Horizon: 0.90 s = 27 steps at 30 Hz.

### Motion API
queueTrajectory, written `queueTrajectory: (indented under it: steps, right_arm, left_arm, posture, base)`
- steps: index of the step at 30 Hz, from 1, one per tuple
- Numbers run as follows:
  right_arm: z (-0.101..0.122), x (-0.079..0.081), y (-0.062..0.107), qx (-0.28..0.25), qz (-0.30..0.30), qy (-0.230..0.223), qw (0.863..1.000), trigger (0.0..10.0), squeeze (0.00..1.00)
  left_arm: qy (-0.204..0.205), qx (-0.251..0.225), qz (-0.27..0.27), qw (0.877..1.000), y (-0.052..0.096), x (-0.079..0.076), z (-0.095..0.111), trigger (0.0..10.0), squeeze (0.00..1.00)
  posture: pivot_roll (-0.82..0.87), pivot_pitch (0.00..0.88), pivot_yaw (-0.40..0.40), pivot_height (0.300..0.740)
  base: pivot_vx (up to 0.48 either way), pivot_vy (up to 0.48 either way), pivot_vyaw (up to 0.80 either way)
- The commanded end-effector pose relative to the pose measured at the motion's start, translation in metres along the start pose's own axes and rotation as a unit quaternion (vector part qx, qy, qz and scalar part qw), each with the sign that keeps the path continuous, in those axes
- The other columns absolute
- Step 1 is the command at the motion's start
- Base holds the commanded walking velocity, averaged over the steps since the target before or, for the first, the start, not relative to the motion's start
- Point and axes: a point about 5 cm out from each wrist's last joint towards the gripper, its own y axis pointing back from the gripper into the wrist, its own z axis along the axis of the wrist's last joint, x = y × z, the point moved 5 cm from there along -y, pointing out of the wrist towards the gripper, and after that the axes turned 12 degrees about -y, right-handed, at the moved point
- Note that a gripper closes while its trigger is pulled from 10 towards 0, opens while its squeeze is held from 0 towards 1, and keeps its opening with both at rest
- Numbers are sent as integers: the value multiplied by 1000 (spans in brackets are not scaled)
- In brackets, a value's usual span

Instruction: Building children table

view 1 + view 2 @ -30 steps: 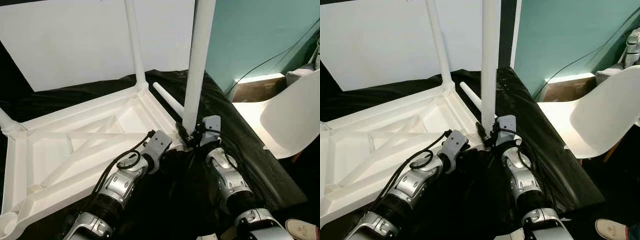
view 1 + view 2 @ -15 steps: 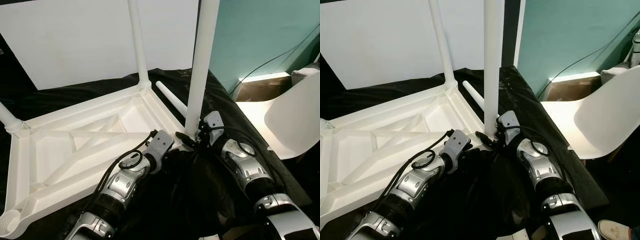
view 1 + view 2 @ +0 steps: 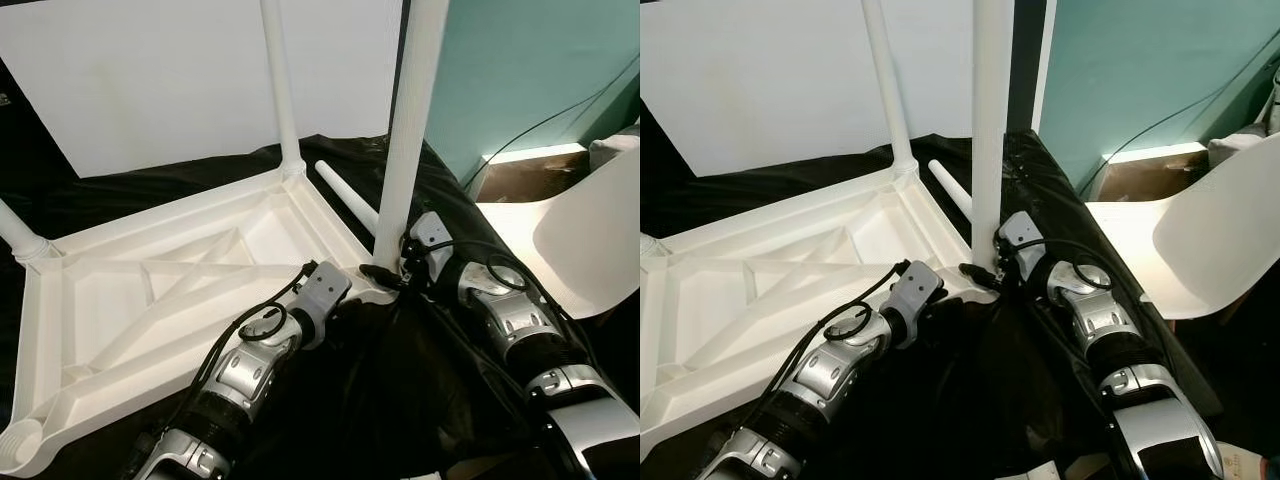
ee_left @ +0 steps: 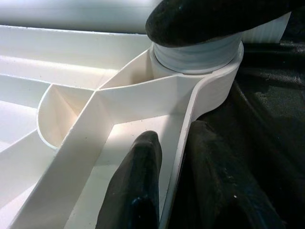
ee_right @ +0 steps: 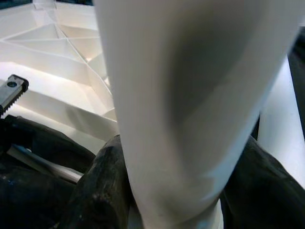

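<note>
One black sheet (image 3: 440,400) beneath teal wall (image 3: 520,70).

No legible text, label, brand, number or sign is found in any of the views. The white table frame (image 3: 150,290), the upright leg (image 3: 410,130) and the white board (image 3: 150,80) behind them are presented as plain, unmarked surfaces. No marking can be read on the silver arm housings. A small detail on the shoe (image 3: 1250,462) at the lower edge of the right eye view is possibly a print, but it is too small to be resolved.
</note>
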Motion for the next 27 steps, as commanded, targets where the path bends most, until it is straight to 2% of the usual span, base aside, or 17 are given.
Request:
queueTrajectory:
  steps: [1,2,5,6,7,8,9,13,20,21,22,24,25,27]
  right_arm:
    - [-31,24,-8,41,14,-20,999,0,0]
    - [-31,24,-8,41,14,-20,999,0,0]
    - [-30,38,-19,-11,-42,-51,998,0,0]
    - [-28,41,-21,-45,-78,-81,993,0,0]
    - [-23,37,-18,-80,-140,-69,985,0,0]
    - [-19,34,-14,-104,-181,-59,976,0,0]
    - [-21,36,-13,-113,-207,-67,970,0,0]
    - [-26,44,-15,-114,-215,-79,967,0,0]
    - [-23,38,-12,-125,-242,-89,958,0,0]
    - [-24,39,-13,-120,-242,-92,958,3804,0]
    - [-24,41,-14,-119,-234,-97,960,10000,706]
    - [-24,42,-15,-119,-228,-100,961,10000,706]
    - [-22,42,-15,-122,-222,-105,962,10000,1000]
    - [-21,37,-15,-117,-203,-110,966,10000,1000]
  left_arm:
    - [42,72,-61,995,4,-28,-44,10000,0]
    - [42,72,-61,995,4,-28,-44,10000,0]
    - [42,74,-62,994,5,-29,-45,10000,0]
    - [41,74,-62,994,6,-29,-45,10000,0]
    - [41,74,-63,994,6,-30,-45,10000,0]
    - [41,74,-64,994,7,-30,-45,10000,0]
    - [41,75,-64,994,7,-30,-45,10000,0]
    - [41,77,-67,994,10,-32,-46,10000,0]
    - [42,83,-75,993,12,-38,-50,10000,0]
    - [42,83,-75,993,12,-38,-50,10000,0]
    - [43,83,-75,993,12,-38,-50,10000,0]
    - [43,84,-75,993,12,-38,-50,10000,0]
    - [43,84,-75,993,12,-38,-49,10000,0]
    - [42,84,-74,993,12,-37,-49,10000,0]
  posture:
    - [62,0,3,740]
    - [62,0,3,740]
    - [66,0,5,740]
    - [71,0,10,740]
    - [73,0,12,740]
    - [73,0,12,740]
    - [77,0,17,740]
    - [78,0,24,740]
    - [83,0,29,740]
    - [83,0,28,740]
    - [83,0,29,740]
    - [81,0,29,740]
    - [81,0,29,740]
    - [71,0,28,740]
  base:
    - [0,0,0]
    - [0,0,0]
    - [0,0,0]
    - [0,0,0]
    - [0,0,0]
    - [0,0,0]
    - [0,0,0]
    - [0,0,0]
    - [0,0,0]
    - [0,0,0]
    - [0,0,0]
    - [0,0,0]
    - [0,0,0]
    - [0,0,0]
